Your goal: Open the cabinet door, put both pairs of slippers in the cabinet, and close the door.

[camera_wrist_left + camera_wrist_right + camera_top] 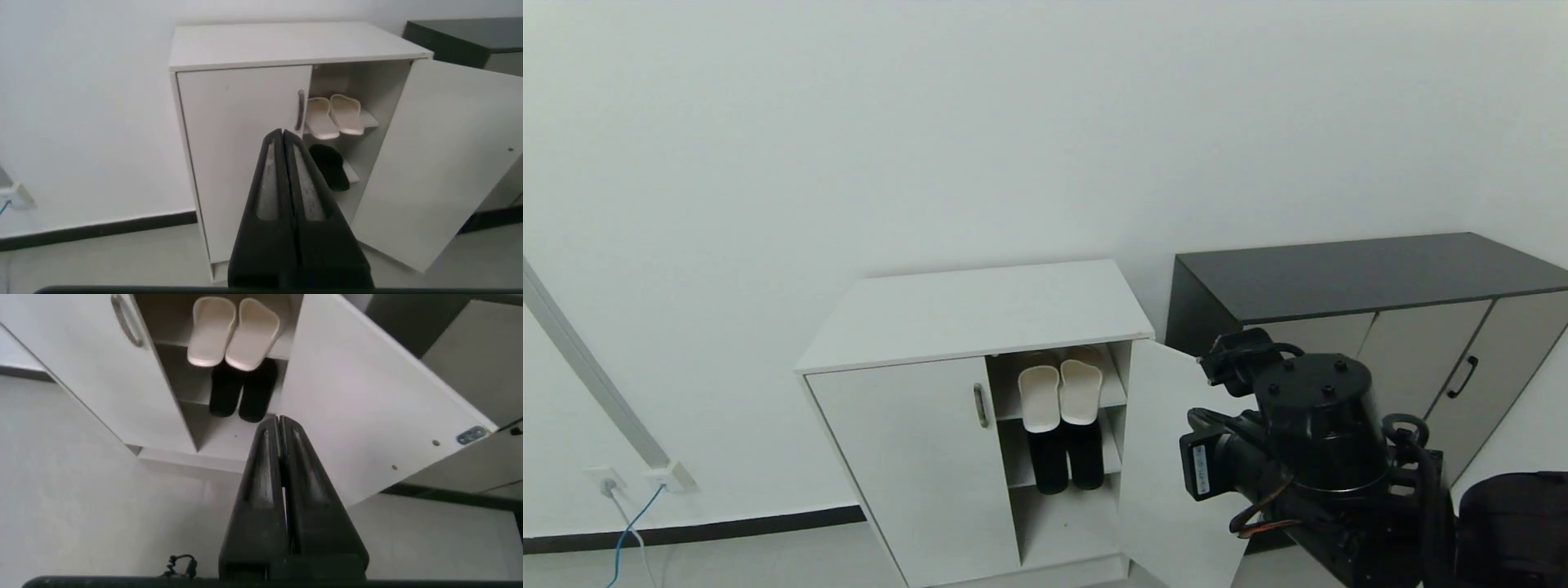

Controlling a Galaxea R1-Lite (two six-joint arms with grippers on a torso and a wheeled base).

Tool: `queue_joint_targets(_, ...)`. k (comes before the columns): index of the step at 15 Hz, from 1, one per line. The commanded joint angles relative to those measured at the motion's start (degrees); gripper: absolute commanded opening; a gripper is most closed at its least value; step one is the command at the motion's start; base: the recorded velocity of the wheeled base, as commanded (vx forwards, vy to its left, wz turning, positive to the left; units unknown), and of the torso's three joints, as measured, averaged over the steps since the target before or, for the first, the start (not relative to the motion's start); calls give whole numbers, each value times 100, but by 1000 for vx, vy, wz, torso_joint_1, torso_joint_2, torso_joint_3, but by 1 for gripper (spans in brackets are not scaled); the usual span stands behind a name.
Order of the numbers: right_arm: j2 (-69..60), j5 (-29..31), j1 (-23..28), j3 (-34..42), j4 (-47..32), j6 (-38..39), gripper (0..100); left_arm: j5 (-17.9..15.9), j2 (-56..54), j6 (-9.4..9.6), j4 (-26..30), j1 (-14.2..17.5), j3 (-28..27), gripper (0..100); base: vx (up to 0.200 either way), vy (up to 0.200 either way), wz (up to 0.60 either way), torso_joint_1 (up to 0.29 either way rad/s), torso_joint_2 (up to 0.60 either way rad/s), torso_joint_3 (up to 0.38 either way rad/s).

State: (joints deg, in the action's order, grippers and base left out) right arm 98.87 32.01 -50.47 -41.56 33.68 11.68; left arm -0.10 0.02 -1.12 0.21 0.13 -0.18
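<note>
Holding my left gripper point(283, 132) and right gripper point(282, 420) empty with jaws pressed together, I face the white cabinet point(980, 310), where white slippers point(1060, 394) sit shelved above black slippers point(1067, 457), leaving its open right door point(1168, 457) to be pushed shut.

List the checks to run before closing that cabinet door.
1. White slippers on the upper shelf: ok.
2. Black slippers on the shelf below: ok.
3. Slipper ends clear of the door's swing: cannot tell.
4. Right door closed: not ok, it stands open.
5. Left door closed: ok.
6. Right gripper shut, empty and free to push: ok.
</note>
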Motion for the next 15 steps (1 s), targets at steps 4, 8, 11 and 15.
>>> queue_joint_targets(4,36,-2,11,-1,7,1,0,1,6,-2,-3,4,1,0,-150,0,0,4,2,3)
queue_joint_targets(8,265,33,107,-45,191,-60,0,-8,6,7,-3,4,1,0,0,0,0,0,0,0)
queue_joint_targets(11,432,-37,556,-344,314,-280,0,-8,6,7,-3,4,1,0,0,0,0,0,0,0)
queue_joint_targets(15,801,-318,1171,-968,244,-289,0,1,6,-2,-3,4,1,0,0,0,0,0,0,0)
